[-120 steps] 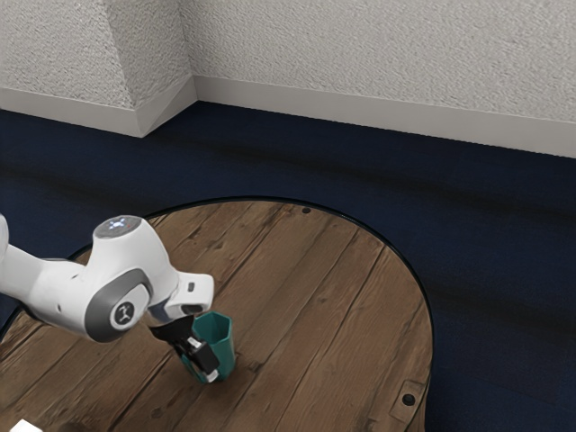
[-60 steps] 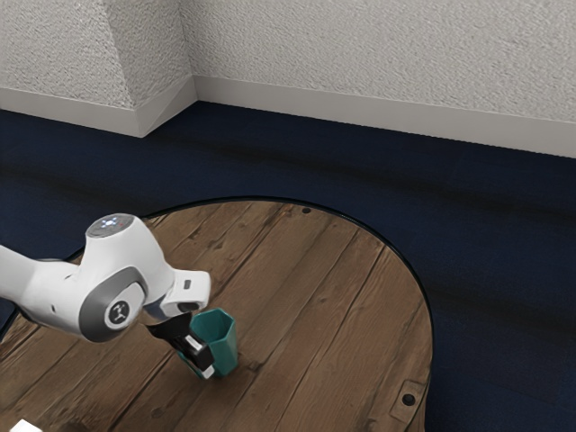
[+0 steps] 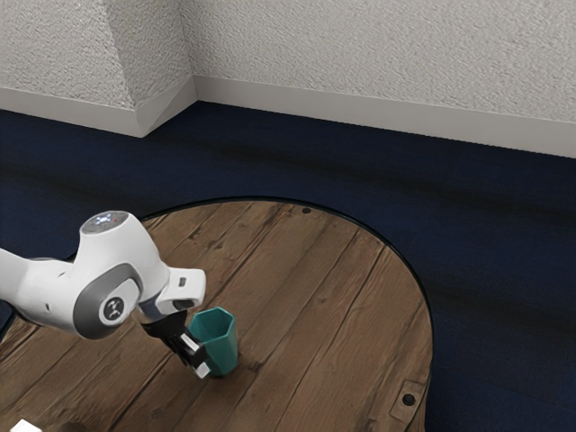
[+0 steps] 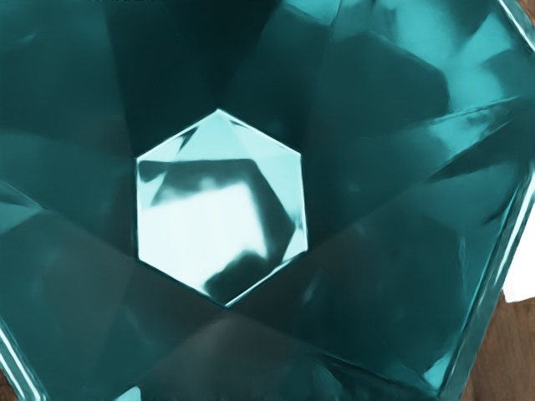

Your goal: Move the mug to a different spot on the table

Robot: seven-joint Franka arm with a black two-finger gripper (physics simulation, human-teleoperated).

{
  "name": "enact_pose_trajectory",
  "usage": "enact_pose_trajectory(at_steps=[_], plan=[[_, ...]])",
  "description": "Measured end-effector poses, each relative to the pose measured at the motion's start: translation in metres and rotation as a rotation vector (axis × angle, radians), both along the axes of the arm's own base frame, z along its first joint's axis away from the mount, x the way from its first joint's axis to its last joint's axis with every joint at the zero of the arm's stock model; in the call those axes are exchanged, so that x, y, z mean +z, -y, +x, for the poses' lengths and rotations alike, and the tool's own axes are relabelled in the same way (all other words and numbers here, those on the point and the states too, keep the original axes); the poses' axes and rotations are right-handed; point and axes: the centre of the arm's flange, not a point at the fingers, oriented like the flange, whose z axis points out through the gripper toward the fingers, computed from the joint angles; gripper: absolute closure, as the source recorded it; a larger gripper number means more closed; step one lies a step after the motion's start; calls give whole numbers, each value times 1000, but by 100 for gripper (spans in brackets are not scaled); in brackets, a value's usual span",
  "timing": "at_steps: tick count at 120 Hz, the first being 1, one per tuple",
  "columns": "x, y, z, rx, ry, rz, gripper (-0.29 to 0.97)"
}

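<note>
A teal hexagonal mug (image 3: 221, 340) stands upright over the front left part of the round wooden table (image 3: 315, 279) in the exterior view. My gripper (image 3: 190, 352) comes down on the mug's side nearest the arm and has its fingers outside the mug. The wrist view looks straight down into the mug (image 4: 219, 209), with its pale hexagonal bottom under my hand. A sliver of the table (image 4: 512, 351) shows beyond the rim.
The table's dark edge (image 3: 423, 297) curves round on the exterior view's right, with dark blue carpet (image 3: 486, 234) beyond it. A bolt hole (image 3: 409, 399) sits near the front edge. A small white thing (image 3: 18, 425) lies at the lower left corner.
My arm has drawn back a little toward the exterior view's left. The mug has shifted slightly up in the picture with the gripper.
</note>
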Motion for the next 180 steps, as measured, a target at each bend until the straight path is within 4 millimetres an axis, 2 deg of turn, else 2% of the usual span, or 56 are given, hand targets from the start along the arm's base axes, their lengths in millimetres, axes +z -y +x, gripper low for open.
enact_pose_trajectory(at_steps=[28, 48, 64, 87, 135, 162, 180], plan=[[1, 1, 0, -1, 0, 2, 62], [18, 4, -2, -18, 43, -9, 66], [24, -3, -10, -15, 81, -10, 67], [21, -17, -15, 9, 166, 7, 67], [34, -74, 12, 9, 392, 107, 69], [31, -77, 26, -53, 453, 158, 74], [14, -84, 26, -65, 451, 184, 76]])
